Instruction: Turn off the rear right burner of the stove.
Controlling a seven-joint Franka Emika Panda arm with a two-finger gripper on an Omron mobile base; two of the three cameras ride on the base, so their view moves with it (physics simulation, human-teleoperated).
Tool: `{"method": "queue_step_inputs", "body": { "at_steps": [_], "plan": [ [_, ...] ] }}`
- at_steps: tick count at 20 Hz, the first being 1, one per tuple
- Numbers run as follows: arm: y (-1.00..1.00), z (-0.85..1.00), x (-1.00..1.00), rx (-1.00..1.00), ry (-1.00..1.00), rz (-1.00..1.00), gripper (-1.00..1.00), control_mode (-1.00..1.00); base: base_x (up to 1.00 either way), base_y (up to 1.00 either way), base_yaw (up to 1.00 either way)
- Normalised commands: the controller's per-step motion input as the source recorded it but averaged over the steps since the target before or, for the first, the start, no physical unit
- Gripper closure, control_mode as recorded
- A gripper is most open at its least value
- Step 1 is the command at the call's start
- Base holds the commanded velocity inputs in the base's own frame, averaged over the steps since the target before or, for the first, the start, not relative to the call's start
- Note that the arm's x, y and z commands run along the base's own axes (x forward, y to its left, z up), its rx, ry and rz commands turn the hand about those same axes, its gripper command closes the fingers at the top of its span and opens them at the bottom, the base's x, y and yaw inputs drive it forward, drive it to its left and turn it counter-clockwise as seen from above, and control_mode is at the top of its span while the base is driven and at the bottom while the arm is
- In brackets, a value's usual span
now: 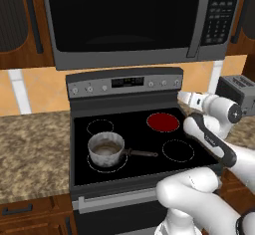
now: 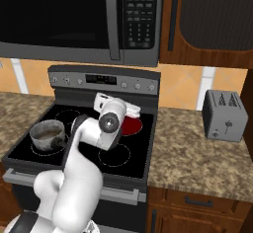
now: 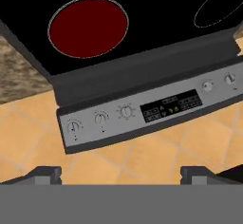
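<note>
Rising from the near edge of the scene, the white arm (image 1: 209, 189) bends over the stove (image 1: 79, 174), a black glass-top range set between speckled stone counters (image 1: 30, 149). On the near left zone sits a small metal saucepan (image 1: 105, 149), its dark handle pointing right toward the near right ring (image 1: 178, 150), which is only a thin grey outline. Farther back on the right, the rear right burner (image 1: 163, 122) glows as a solid red disc. The gripper (image 3: 121, 173) hangs beside that burner at the stove's right rear, aimed at the silver back panel (image 1: 124, 84); its two dark tips stand wide apart with nothing between them. Three knobs (image 3: 100, 119) sit on that side of the digital display (image 3: 171, 106). A grey toaster (image 2: 225, 115) stands on the right counter, and a big microwave (image 1: 124, 20) hangs above.
</note>
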Motion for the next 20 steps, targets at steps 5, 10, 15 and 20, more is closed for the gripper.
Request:
{"method": "queue_step_inputs", "body": {
  "at_steps": [5, 10, 15, 20],
  "plan": [
    [0.04, 0.00, 0.45, -0.17, -0.15, -0.10, -1.00, -1.00, 0.00, 0.00, 0.00],
    [0.00, 0.00, 0.40, -0.07, -0.06, -0.07, -1.00, -1.00, 0.00, 0.00, 0.00],
    [0.04, -0.12, 0.31, 0.01, -0.02, 0.00, -1.00, -1.00, 0.00, 0.00, 0.00],
    [0.02, -0.02, 0.24, 0.11, -0.01, 0.00, -1.00, -1.00, 0.00, 0.00, 0.00]
  ]
}}
